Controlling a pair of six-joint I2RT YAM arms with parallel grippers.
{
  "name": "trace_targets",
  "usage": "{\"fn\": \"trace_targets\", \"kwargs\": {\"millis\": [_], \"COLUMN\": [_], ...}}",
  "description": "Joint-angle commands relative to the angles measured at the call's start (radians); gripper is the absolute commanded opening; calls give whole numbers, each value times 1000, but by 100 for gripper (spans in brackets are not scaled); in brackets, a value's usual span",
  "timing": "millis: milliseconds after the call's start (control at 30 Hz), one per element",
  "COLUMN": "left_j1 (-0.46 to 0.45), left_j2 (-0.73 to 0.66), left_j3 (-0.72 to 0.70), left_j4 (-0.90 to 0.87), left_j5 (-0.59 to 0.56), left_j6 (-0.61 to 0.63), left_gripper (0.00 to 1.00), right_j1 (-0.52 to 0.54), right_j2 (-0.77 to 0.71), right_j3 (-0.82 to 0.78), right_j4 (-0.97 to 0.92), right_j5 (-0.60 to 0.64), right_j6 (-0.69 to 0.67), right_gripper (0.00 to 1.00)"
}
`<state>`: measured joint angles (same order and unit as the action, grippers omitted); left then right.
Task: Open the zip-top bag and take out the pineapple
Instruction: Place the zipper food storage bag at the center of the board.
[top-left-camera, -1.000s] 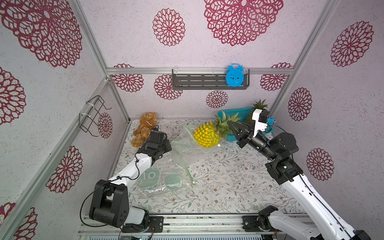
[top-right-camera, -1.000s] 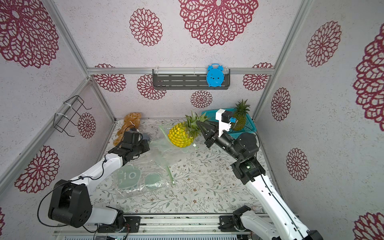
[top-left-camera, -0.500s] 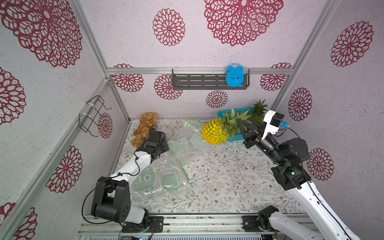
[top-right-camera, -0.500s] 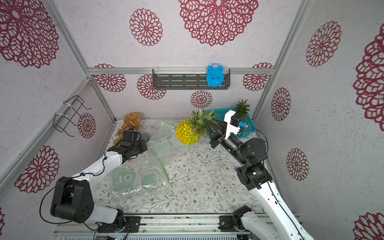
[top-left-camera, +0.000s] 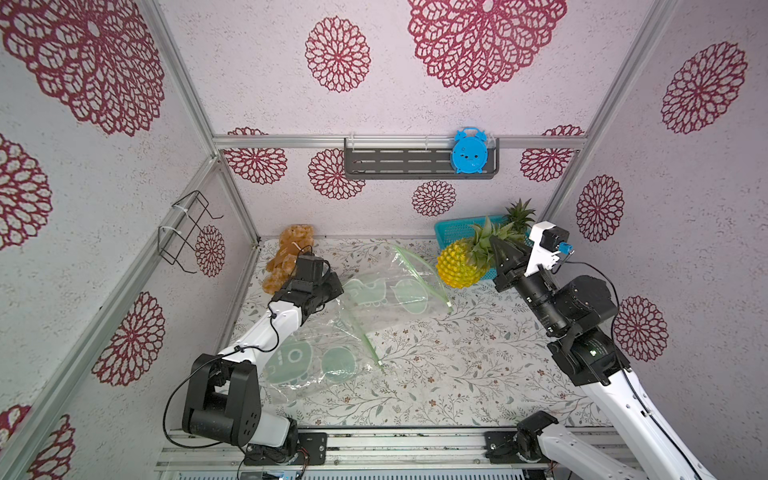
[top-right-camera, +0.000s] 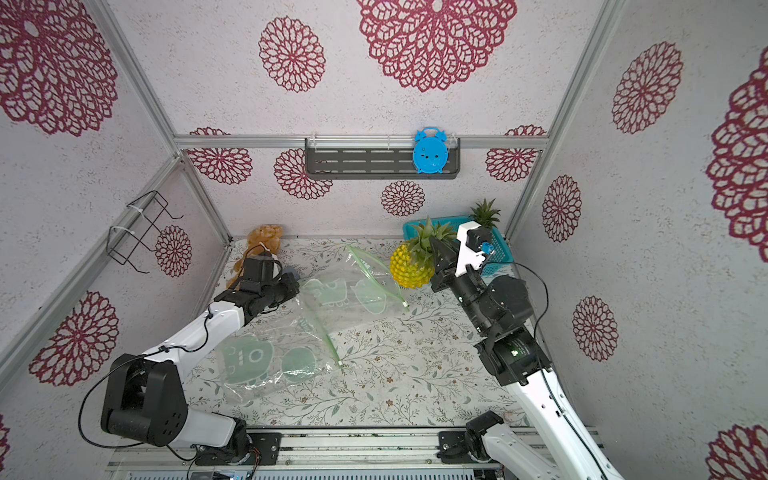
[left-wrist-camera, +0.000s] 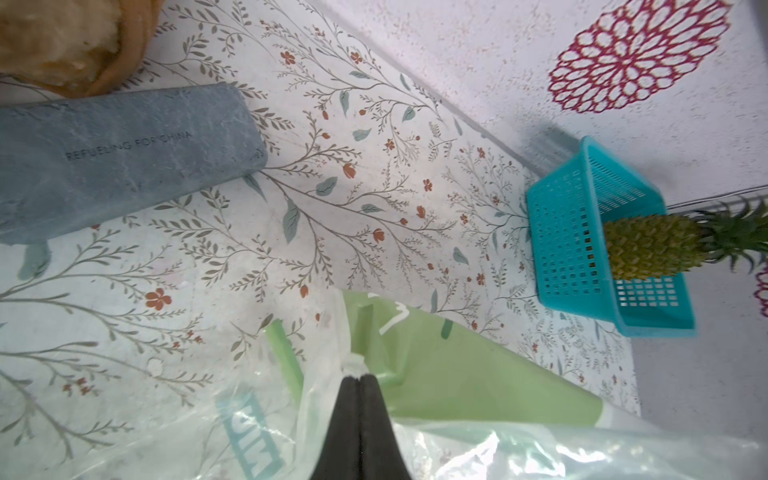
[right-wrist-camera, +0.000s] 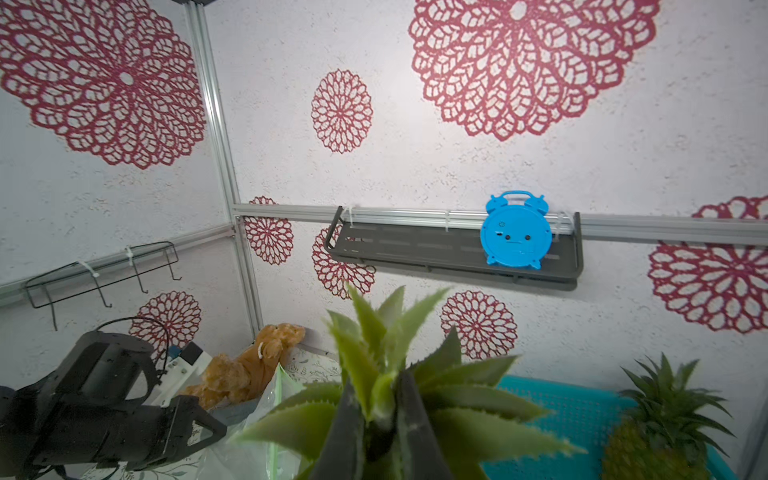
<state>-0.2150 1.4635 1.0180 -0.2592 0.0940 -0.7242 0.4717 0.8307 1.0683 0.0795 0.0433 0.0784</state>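
Your right gripper (right-wrist-camera: 376, 380) is pinched narrow on the green leafy crown of the yellow scaly pineapple (top-left-camera: 459, 266). The fruit's body hangs beyond the fingertips, its long axis running on from the jaws and tipped downward, off the table and clear of the bag. This arm has it; the other is well apart.

Past the fruit you see the teal slotted plastic basket (top-left-camera: 453, 227) holding a second, greener pineapple (right-wrist-camera: 660, 432).

Your left gripper (left-wrist-camera: 357, 378) is closed tight on a fold of the clear green-printed zip-top bag (top-left-camera: 386, 291). Beyond those jaws, the grey-blue box (left-wrist-camera: 124, 153) reads "REFUELING FOR CHINA". On the bag, only "UM" is legible.
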Motion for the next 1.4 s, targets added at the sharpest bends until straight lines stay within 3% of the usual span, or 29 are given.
{"fn": "trace_targets", "kwargs": {"millis": [0, 633, 1267, 1367], "left_j1": [6, 3, 5, 5], "left_j2": [-12, 113, 267, 276], "left_j3": [38, 169, 255, 268], "left_j4": [58, 49, 88, 77], "left_j5": [39, 40, 36, 30], "left_j6": [-36, -53, -43, -34], "left_gripper": [0, 0, 0, 10], "right_j1": [-5, -15, -107, -131], "right_j2": [-70, -159, -126, -109], "right_j3": [34, -69, -128, -127], "right_j4": [100, -108, -104, -95], "right_j5": [122, 315, 253, 221], "right_j6": [-63, -126, -114, -106], "right_gripper": [0, 0, 0, 0]}}
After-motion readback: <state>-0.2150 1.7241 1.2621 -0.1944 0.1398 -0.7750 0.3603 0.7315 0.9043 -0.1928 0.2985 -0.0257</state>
